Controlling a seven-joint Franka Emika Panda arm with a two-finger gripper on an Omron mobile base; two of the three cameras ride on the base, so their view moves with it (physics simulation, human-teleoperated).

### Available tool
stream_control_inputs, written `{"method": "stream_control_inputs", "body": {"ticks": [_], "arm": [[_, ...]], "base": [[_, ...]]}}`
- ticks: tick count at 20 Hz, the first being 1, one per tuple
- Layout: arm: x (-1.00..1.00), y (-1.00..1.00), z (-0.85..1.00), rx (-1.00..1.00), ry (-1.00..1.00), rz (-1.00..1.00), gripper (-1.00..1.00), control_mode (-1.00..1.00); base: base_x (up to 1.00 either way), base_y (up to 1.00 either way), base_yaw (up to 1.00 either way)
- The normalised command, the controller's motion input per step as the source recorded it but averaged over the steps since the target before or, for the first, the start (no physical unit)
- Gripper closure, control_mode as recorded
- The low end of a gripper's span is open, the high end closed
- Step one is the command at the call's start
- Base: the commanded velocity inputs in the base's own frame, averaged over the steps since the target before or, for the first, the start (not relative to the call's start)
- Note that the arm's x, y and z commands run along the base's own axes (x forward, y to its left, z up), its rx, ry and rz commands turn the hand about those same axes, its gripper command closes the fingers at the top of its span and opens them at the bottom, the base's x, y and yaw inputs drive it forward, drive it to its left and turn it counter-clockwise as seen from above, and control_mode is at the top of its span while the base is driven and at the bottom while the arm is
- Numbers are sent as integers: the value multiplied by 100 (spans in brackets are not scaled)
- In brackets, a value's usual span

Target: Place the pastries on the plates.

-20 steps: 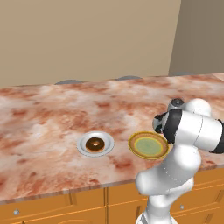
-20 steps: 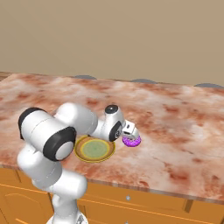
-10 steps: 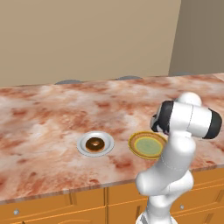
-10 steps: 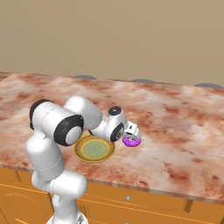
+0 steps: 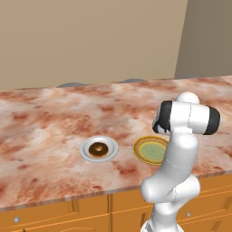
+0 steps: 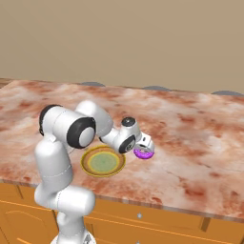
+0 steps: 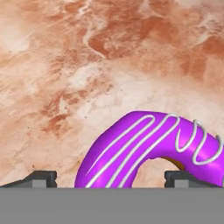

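The purple-frosted pastry [image 6: 143,153] with pale icing lines lies on the marble counter just right of the yellow-rimmed plate [image 6: 102,162]. My gripper [image 6: 144,146] is down over it, open. In the hand view the purple ring [image 7: 148,146] sits between my fingertips [image 7: 42,178], with a gap showing on the left side. The chocolate-glazed pastry [image 5: 98,148] rests in the white plate [image 5: 86,152], left of the yellow-rimmed plate [image 5: 151,150], which holds nothing.
The pinkish marble counter [image 5: 54,122] stretches wide to the left and back, up to a beige wall. Its front edge runs above wooden drawers [image 5: 54,217]. My own arm [image 5: 181,149] stands over the right part of the yellow-rimmed plate.
The arm's elbow and upper links have swung upright while the hand stayed low at the purple pastry. Both pastries and both plates lie where they were.
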Motion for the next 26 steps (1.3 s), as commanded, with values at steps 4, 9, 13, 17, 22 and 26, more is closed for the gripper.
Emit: {"method": "stream_control_inputs", "body": {"ticks": [4,9,13,17,22,26], "arm": [[9,-1,-37,1,0,0,100,-100],[0,0,23,2,-1,-2,100,-100],[-15,20,100,9,-9,-1,100,-100],[-43,82,81,1,0,0,100,-100],[-43,100,21,-1,18,5,100,-100],[-44,79,0,0,16,7,100,-100]], "base": [[0,0,0],[0,0,0],[0,0,0],[0,0,0],[0,0,0],[0,0,0]]}}
